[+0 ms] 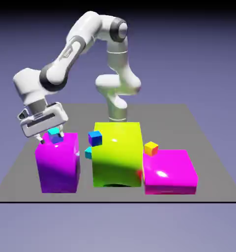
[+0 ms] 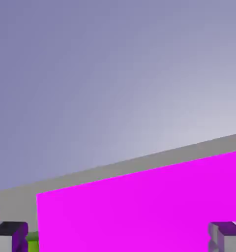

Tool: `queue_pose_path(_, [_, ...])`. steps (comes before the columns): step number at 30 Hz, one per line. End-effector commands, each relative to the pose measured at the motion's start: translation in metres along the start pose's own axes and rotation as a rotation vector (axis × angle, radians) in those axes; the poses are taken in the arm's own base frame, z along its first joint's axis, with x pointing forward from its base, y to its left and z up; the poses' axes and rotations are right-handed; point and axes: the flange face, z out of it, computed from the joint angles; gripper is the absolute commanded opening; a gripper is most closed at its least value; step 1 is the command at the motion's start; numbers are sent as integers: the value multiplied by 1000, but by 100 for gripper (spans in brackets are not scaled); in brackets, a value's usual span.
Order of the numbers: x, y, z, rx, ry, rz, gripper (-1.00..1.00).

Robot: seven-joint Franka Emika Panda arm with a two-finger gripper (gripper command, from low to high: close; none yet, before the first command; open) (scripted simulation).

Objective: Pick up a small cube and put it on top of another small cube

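Cyan cube [image 1: 88, 153] is my target, as I read the task: the tiny all-cyan one, low in the gap between the purple block [image 1: 58, 165] and the yellow-green block [image 1: 117, 152], touching or almost touching the yellow-green side. It is not held.

My gripper [image 1: 50, 134] hangs at the purple block's top, at the exterior view's left, with its fingers spread wide and nothing between them. In the hand view both grey finger tips [image 2: 9, 236] stand far apart at the bottom corners, and only magenta surface fills the space between.

Just at the gripper, on the purple block, sits another tiny cube [image 1: 54, 135] — cyan on top, blue on the sides. Here is my worry: the two look alike from above, so I could close on the wrong one.

A second risk is the narrow gap. The wide fingers may strike the big blocks' walls on the way down, or push the cube deeper where I cannot reach it. A blue cube [image 1: 95, 138] also sits close above that gap — easy to knock.
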Motion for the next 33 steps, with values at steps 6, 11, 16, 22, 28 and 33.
queue_pose_path(6, [44,72,-18,121,-80,60,0])
queue_pose_path(11, [30,196,7,115,-229,487,0])
queue_pose_path(16, [-8,244,47,121,-376,838,0])
queue_pose_path(22, [-59,275,94,109,-565,1220,0])
queue_pose_path(28, [-117,296,134,61,-772,1590,0])
queue_pose_path(33, [-164,306,202,0,-860,1735,0])
